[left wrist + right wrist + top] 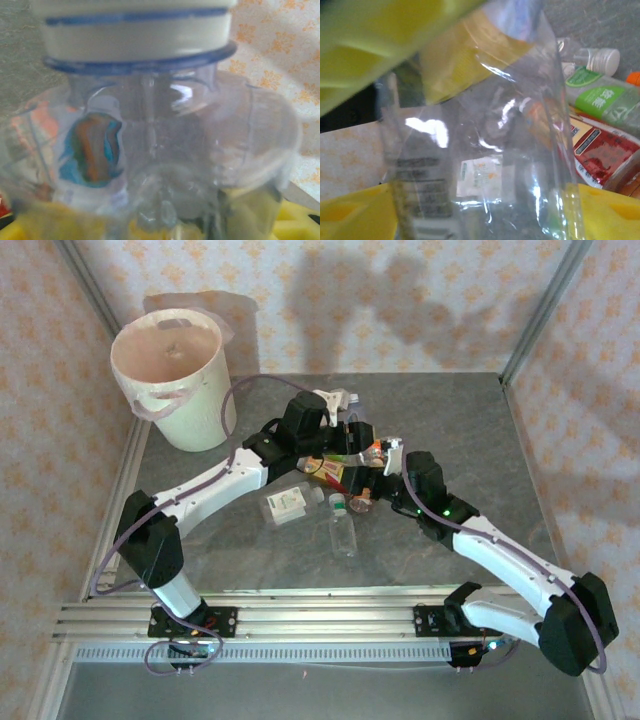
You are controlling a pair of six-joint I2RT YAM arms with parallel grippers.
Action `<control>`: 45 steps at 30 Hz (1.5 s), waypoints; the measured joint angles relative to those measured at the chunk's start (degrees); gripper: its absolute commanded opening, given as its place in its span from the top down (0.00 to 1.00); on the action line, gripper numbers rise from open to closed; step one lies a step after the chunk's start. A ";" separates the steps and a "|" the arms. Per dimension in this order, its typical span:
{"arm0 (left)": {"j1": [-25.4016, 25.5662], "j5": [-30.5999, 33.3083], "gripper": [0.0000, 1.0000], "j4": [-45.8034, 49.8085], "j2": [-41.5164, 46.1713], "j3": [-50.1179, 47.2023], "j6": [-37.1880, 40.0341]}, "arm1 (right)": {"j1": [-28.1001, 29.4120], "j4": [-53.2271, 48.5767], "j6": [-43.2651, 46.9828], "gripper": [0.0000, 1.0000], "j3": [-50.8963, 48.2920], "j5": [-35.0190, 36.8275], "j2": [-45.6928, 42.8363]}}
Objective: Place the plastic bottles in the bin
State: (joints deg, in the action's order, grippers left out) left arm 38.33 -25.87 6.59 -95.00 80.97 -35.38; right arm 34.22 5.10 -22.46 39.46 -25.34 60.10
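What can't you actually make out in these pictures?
Top view: the arms cover part of the bottle pile, so no count; the bin wall hides part of its floor.
Left wrist view: a blurred white-capped bottle hides the grip.
Right wrist view: a clear bottle hides the grip.

Papered walls point(260, 270), pale cream with small orange flowers, closed in the upper half of the frame, and soft grey shadows point(335, 300) lay across them towards the upper right. Below them stood a mottled grey table point(500, 460), with slanting aluminium posts point(545, 310) at its far corners and a ribbed metal rail point(330, 625) along the bottom edge.
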 measured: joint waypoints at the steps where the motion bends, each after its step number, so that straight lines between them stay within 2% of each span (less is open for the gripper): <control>1: 0.00 0.48 0.40 0.26 0.00 0.00 0.13 | 0.00 -0.15 0.35 0.01 0.00 0.33 -0.50; 11: -0.11 4.70 0.40 0.52 0.00 0.00 0.90 | -0.02 -4.15 5.79 0.01 -0.02 2.58 -8.04; 17: -0.46 10.73 0.40 2.80 0.59 0.00 1.57 | -0.02 -10.14 8.70 0.01 0.20 3.78 -8.20; 26: -4.83 22.82 0.39 10.64 5.29 2.25 4.72 | -0.02 -5.40 6.58 0.01 -2.84 10.54 -8.20; 32: -5.75 34.40 0.39 16.37 8.81 5.68 9.29 | -0.02 0.02 3.69 0.01 -6.12 15.63 -8.20; 39: -5.90 48.92 0.37 18.27 13.16 10.99 17.59 | -0.02 1.64 2.75 0.01 -7.02 18.58 -8.20; 45: -8.46 57.57 0.37 18.86 13.14 19.26 25.68 | -0.02 1.64 2.08 0.01 -6.99 20.68 -8.20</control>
State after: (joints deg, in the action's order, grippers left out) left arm 29.87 31.70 25.45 -81.87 100.22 -9.69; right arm 34.20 6.74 -20.38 32.47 -4.67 51.90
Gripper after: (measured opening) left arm 0.626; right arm 0.992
